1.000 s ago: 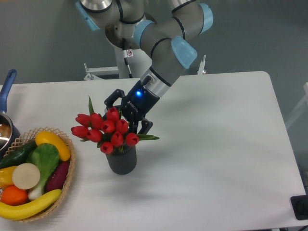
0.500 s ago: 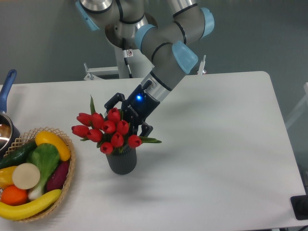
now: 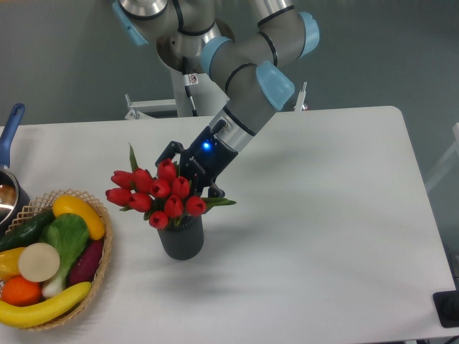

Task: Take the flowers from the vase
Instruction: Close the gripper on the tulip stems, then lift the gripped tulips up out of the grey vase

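The arm [image 3: 244, 61] is reaching down from the far side of the table [image 3: 323, 215] and is leaning toward the left, with the gripper [image 3: 188, 173] sitting just behind the flowers [image 3: 159, 196]. A small blue light is glowing on the gripper body. One dark finger [image 3: 166, 150] is showing on the left above the red buds, and another dark finger [image 3: 214, 190] is showing on the right, next to a green leaf that is sticking out to the right. The two fingers are standing apart, so the jaws are looking spread, with the far part of the bunch lying between them. The buds are hiding the fingertips, so it is not possible to tell if the pads are pressing on the stems or only standing beside them.

The flowers are standing in the vase [image 3: 181, 239], which is sitting on the table near the left-centre, on the near side of the gripper. The red buds are spreading wider than the rim of the vase, mostly to the left.

At the near left corner a woven basket [image 3: 102, 265] is holding fruit and vegetables. At the left edge a pot [image 3: 8, 188] with a blue handle is only partly showing.
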Controlling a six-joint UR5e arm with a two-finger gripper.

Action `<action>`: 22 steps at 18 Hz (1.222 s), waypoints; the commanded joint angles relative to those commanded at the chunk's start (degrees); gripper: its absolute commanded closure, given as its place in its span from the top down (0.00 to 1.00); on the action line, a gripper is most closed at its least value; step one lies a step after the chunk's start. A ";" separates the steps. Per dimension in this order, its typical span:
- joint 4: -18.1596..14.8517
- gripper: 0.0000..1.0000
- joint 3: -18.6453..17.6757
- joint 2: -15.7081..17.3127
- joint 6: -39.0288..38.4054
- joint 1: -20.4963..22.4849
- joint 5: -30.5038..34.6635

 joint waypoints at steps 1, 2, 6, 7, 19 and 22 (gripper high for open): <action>0.00 0.46 0.00 0.00 0.00 0.00 0.00; 0.09 0.45 0.00 0.00 0.00 0.09 0.00; 0.00 0.36 0.00 0.17 -0.61 0.18 -0.09; 0.00 0.36 0.00 0.26 -0.96 0.26 -0.09; 0.00 0.37 0.61 4.04 -7.46 3.78 -8.17; 0.00 0.37 1.67 4.83 -11.85 3.96 -8.96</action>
